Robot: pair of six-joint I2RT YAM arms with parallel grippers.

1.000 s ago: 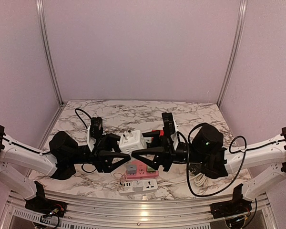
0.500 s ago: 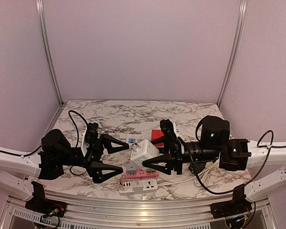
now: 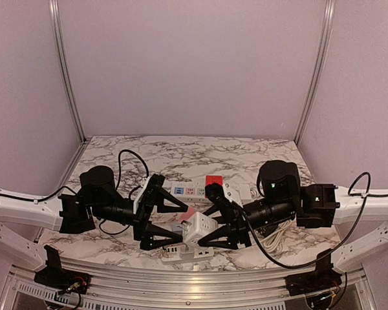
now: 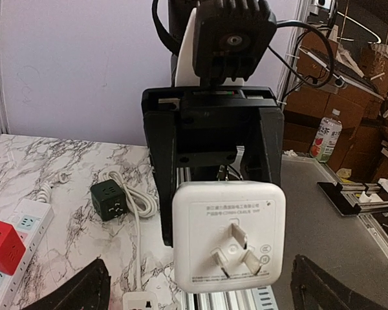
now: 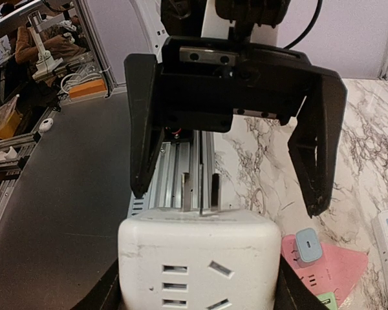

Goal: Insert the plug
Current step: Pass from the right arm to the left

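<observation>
Currently, the socket strip (image 3: 189,253) at bottom centre is not yet mated; insertion is left to do. Just above it, my half-closed right hand (image 3: 207,217) clamps the white plug (image 3: 197,227). My left hand (image 3: 179,225) alongside gapes wide, empty. I see no containers on the table (image 3: 149,152).

Soft even light, bowed frame edges
</observation>
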